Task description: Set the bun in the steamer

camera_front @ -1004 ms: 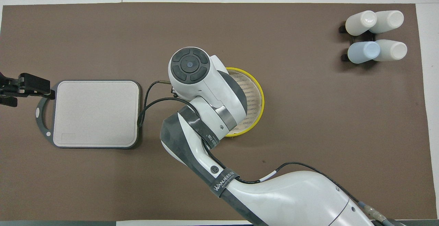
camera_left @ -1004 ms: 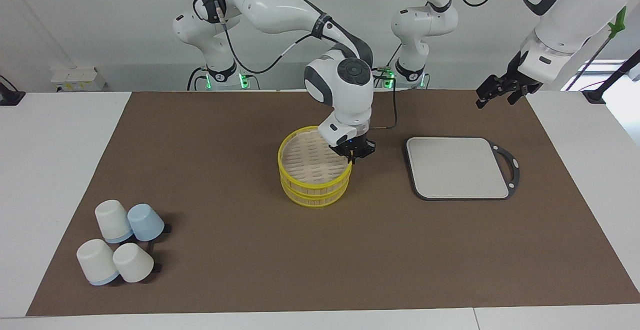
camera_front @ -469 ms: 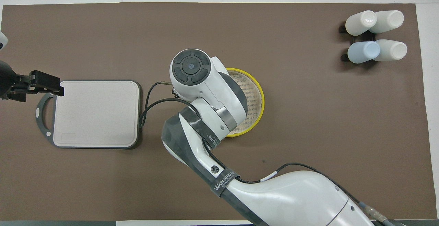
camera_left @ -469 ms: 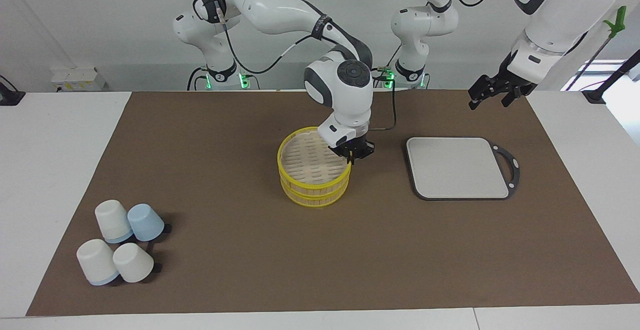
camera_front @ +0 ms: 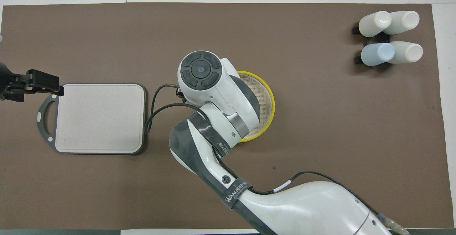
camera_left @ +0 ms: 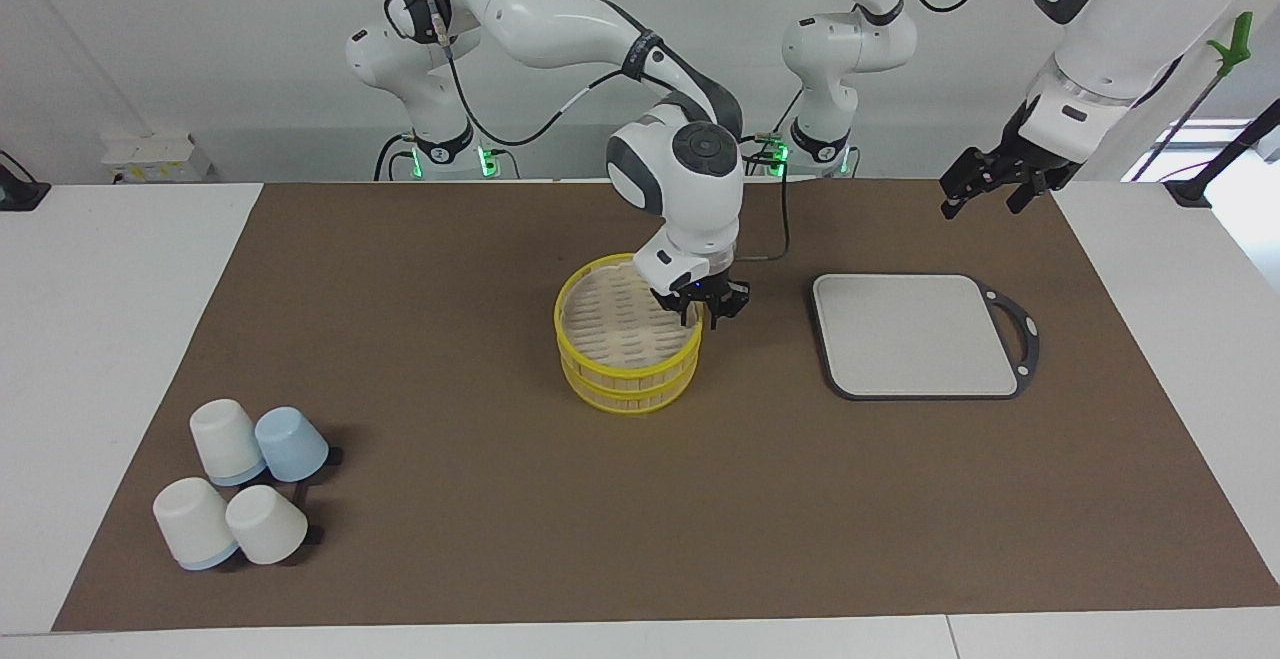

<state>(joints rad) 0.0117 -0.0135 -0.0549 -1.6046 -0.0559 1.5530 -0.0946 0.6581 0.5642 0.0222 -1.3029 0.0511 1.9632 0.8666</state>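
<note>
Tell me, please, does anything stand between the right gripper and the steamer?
Nothing visible does. The right gripper is at the rim of the steamer, on the side toward the left arm's end. The grey board lies apart from it, and the left gripper waits in the air near the board's handle. No bun shows.

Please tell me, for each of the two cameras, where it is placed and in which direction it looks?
Facing view: high across the table, looking at the robots; both arms, bases, right hand at the steamer, left hand raised.
Overhead view: above the robots' end, looking steeply down; the right arm covers part of the steamer.
Shared: steamer, grey board, cups.
</note>
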